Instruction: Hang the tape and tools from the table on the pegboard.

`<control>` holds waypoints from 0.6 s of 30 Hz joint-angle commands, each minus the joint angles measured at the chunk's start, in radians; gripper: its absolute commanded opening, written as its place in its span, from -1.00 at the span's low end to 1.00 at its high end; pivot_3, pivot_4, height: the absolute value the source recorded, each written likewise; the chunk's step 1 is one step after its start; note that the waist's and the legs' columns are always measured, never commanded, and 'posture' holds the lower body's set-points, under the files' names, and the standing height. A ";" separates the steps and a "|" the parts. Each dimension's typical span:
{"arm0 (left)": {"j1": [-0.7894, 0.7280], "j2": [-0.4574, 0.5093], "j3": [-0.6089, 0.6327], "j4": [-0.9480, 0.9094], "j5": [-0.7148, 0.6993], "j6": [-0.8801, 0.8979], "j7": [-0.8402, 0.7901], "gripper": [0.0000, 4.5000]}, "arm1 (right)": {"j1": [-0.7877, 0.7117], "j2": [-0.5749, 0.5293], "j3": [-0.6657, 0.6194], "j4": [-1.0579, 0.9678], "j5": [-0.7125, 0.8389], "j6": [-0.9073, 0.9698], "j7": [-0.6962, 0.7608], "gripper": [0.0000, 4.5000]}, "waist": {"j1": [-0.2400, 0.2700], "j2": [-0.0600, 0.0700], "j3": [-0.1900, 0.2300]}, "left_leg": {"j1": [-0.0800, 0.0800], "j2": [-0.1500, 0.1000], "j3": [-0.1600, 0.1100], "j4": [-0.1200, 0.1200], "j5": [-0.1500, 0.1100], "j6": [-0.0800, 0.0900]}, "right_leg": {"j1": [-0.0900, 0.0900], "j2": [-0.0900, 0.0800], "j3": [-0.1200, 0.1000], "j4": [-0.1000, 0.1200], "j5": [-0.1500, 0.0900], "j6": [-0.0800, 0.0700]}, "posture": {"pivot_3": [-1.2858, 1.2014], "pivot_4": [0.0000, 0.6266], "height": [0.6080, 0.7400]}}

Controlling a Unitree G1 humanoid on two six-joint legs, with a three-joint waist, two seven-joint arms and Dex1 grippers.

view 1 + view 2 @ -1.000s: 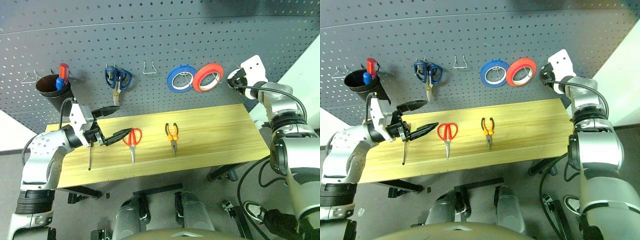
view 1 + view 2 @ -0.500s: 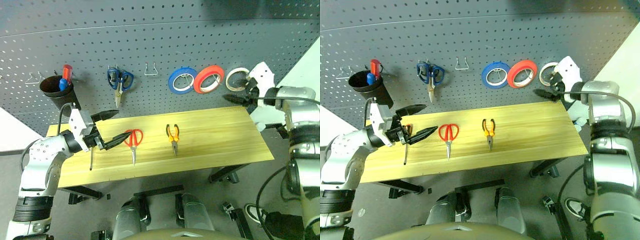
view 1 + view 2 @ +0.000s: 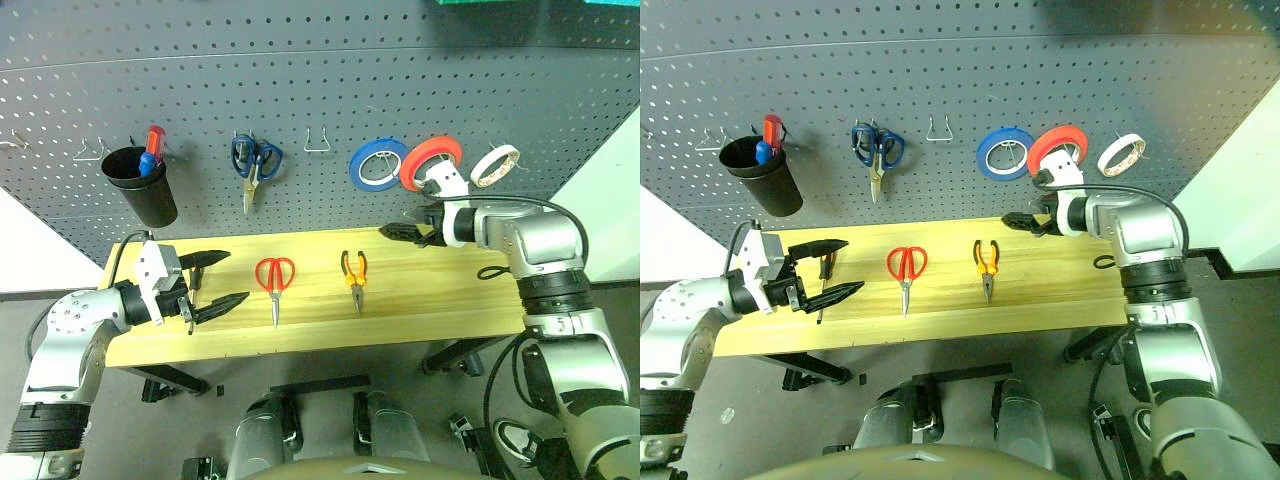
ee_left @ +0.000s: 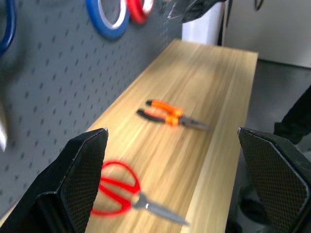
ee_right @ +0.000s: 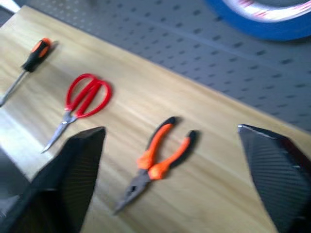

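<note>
Grey pegboard (image 3: 320, 100) backs the scene; yellowish plank table (image 3: 440, 300) runs beneath it.

Far left, about 9 o'clock on the board: black cup (image 3: 145, 190) hung up, with red and blue-handled tools (image 3: 150, 150) standing in it.

Below it, at 8 o'clock in the head view: left gripper (image 3: 215, 280) over the table's left end, fingers spread wide, nothing between them. Small screwdriver (image 3: 824, 280) lies on the table well below this gripper's fingers, orange-and-black handle toward the board; no contact.

Next right on the board: blue-handled scissors (image 3: 255, 165) hanging blades down, then an empty wire hook (image 3: 318, 140).

On the table below, near centre: red-handled scissors (image 3: 274, 285), handles toward the board, blades toward the near edge. Just to the right, apart from them: orange-and-black pliers (image 3: 353, 280), same heading, jaws toward the near edge.

Board, 1 o'clock: blue roll (image 3: 378, 165), red roll (image 3: 430, 160) touching or overlapping it.

Right gripper (image 3: 400, 232) in front of the red roll's lower edge, above the table's back edge, pointing toward the left end. Fingers stand apart in the right wrist view, holding nothing; pliers lie between them in that view.

Farthest right, 2 o'clock: whitish tape (image 3: 495, 165) hanging on the board, tilted, clear of the right gripper.
</note>
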 commanded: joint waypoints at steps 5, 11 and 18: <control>-0.110 -0.016 -0.056 0.121 0.046 0.026 0.013 1.00 | -0.041 0.104 0.050 0.030 -0.012 0.027 -0.089 0.99 | 0.001 0.000 0.001 | 0.000 0.000 0.000 0.000 0.000 0.000 | -0.001 0.000 0.000 0.000 0.000 0.000 | 0.04 -0.44 0.84; -0.211 -0.061 -0.140 0.197 0.102 0.104 0.055 1.00 | -0.128 0.168 0.067 0.229 -0.059 -0.002 -0.180 0.99 | 0.010 -0.001 0.010 | 0.001 0.000 -0.001 0.000 0.000 0.001 | -0.001 -0.001 0.000 0.000 -0.001 -0.001 | 0.04 -0.22 0.84; -0.300 -0.130 -0.198 0.278 0.170 0.123 0.130 1.00 | -0.170 0.228 0.073 0.414 -0.109 -0.110 -0.238 0.99 | 0.024 0.000 0.058 | 0.001 0.000 -0.003 0.002 0.000 0.001 | -0.002 -0.003 0.000 0.001 -0.002 -0.003 | 0.04 0.00 0.84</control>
